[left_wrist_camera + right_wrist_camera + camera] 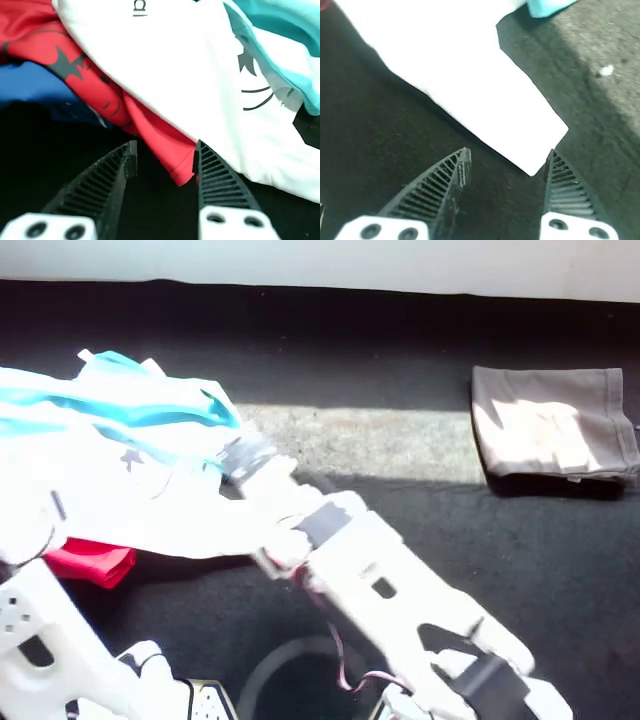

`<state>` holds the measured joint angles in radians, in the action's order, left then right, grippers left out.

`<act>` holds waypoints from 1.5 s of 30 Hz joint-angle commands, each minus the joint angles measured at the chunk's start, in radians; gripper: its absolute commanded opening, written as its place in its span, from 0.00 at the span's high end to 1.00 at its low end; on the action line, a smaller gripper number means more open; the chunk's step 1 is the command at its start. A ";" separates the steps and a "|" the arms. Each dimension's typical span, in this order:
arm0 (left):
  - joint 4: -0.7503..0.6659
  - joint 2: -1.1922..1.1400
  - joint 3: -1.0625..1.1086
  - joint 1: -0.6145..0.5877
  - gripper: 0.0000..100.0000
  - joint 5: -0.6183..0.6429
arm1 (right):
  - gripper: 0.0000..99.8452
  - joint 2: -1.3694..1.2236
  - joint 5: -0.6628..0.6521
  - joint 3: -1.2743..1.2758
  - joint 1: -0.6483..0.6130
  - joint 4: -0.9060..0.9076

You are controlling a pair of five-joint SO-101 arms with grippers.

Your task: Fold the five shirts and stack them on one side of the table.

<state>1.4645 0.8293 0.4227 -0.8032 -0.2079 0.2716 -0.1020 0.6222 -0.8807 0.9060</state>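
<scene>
Our right end effector [509, 152] stands wide open and holds nothing. A loose corner of the white shirt [470, 75] lies just ahead of it on the dark desk [380, 130], its tip reaching in between the two jaws. Our left end effector [165, 147] is likewise spread open and empty, with the edge of the red shirt [150, 130] poking between its jaws. The white shirt lies over the red one just beyond, and a blue shirt [30, 85] sits off to one side, next to the red. Well away from both end effectors, one grey shirt [550, 430] lies folded already.

We judge the step in hand to be drawing the white shirt out of the heap so we can spread it. To do that well, we want the right end effector lower and a little further forward, so the jaws take a good bite of cloth; the bare tip would likely slip. The left one should take white rather than red, or hold off, or we drag two shirts at once. We then lift gently and pull toward open desk.
</scene>
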 commanded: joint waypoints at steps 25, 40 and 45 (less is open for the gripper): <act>-0.155 0.007 0.282 -0.162 0.81 -0.061 | 0.99 -0.150 -0.055 -0.367 0.344 0.150; -0.232 0.007 0.499 0.163 0.81 -0.061 | 0.99 0.397 -0.110 -0.404 0.898 0.196; -0.423 0.007 0.673 0.143 0.81 -0.064 | 0.99 0.472 -0.104 -0.398 1.038 0.194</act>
<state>1.1469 0.8293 1.0288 -0.6575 -0.2631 0.6797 -0.2033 0.2708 0.0875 1.1055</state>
